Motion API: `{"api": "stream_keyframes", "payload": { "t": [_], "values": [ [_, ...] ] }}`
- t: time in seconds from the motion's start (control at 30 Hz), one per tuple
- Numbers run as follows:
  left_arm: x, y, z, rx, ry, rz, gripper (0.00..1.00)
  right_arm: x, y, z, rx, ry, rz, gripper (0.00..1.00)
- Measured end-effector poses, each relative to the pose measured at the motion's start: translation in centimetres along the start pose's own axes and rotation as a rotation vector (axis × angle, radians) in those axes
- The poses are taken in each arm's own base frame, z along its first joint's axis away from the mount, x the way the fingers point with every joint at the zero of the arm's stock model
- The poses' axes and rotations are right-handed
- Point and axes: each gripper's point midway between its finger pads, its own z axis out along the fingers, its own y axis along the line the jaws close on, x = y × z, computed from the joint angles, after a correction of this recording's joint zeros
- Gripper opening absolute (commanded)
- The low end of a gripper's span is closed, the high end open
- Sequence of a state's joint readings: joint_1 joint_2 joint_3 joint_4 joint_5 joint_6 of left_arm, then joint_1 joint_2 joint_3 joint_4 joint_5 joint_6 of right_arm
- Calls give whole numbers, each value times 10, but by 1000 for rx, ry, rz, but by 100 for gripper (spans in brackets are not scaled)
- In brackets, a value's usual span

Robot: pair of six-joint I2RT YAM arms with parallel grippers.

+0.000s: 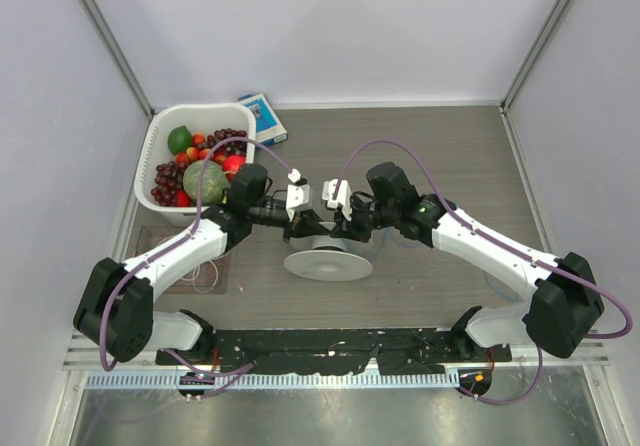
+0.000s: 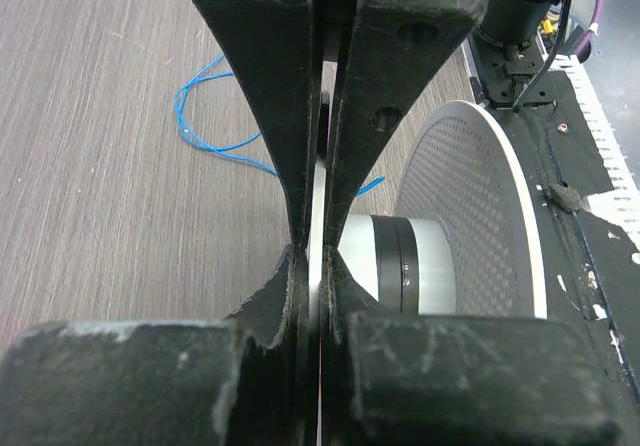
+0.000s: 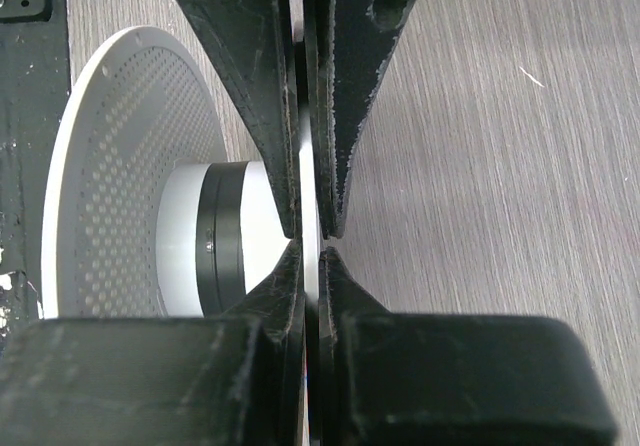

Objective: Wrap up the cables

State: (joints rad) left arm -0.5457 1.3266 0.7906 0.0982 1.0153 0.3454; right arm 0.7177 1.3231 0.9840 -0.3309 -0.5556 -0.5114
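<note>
A white spool [image 1: 328, 256] with perforated flanges lies mid-table. My left gripper [image 1: 303, 228] and right gripper [image 1: 346, 230] meet over it. In the left wrist view the left gripper [image 2: 313, 268] is shut on the thin edge of one spool flange; the hub [image 2: 390, 261] and other flange [image 2: 470, 216] are to the right. The right gripper [image 3: 305, 166] is shut on that same thin flange edge, with the hub [image 3: 215, 236] and far flange [image 3: 120, 166] to the left. A thin blue cable [image 2: 205, 116] lies loose on the table beyond. A white cable [image 1: 205, 274] lies at the left. A red cable shows there too.
A white basket [image 1: 158, 151] of fruit stands at the back left, with a blue box [image 1: 263, 116] beside it. A black mat [image 1: 330, 346] runs along the near edge by the arm bases. Grey walls enclose the table.
</note>
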Motion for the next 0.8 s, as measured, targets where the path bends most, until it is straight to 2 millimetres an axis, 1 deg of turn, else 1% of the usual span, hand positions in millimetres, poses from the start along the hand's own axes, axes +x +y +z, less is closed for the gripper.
{"api": "stream_keyframes", "payload": {
  "t": [0.03, 0.1, 0.13, 0.2, 0.23, 0.37, 0.53, 0.57, 0.67, 0.73, 0.8],
  "values": [
    [-1, 0, 0, -1, 5, -7, 0, -1, 0, 0, 1, -2, 4, 5],
    [-5, 1, -2, -6, 22, -24, 0, -5, -3, -2, 8, -8, 13, 17],
    [-8, 2, -4, -10, 32, -30, 0, -7, -4, -3, 11, -13, 17, 34],
    [-15, 3, -8, -29, 46, -39, 0, -13, -7, -6, 27, -24, 29, 56],
    [-17, 5, -10, -51, 58, -58, 0, -16, -12, -8, 55, -25, 28, 66],
    [-27, 3, -21, -93, 68, -99, 0, -21, -26, -25, 147, -32, 33, 79],
    [-44, 10, -35, -134, 61, -171, 0, -34, -47, -60, 255, -44, 38, 87],
    [-50, 13, -38, -143, 58, -184, 0, -37, -53, -66, 278, -49, 40, 88],
    [-72, 24, -47, -177, 33, -214, 0, -44, -80, -96, 376, -64, 58, 89],
    [-88, 32, -53, -205, 9, -244, 0, -42, -96, -117, 441, -69, 83, 89],
    [-102, 41, -60, -246, -7, -282, 0, -35, -104, -133, 487, -64, 107, 89]
  ]
}}
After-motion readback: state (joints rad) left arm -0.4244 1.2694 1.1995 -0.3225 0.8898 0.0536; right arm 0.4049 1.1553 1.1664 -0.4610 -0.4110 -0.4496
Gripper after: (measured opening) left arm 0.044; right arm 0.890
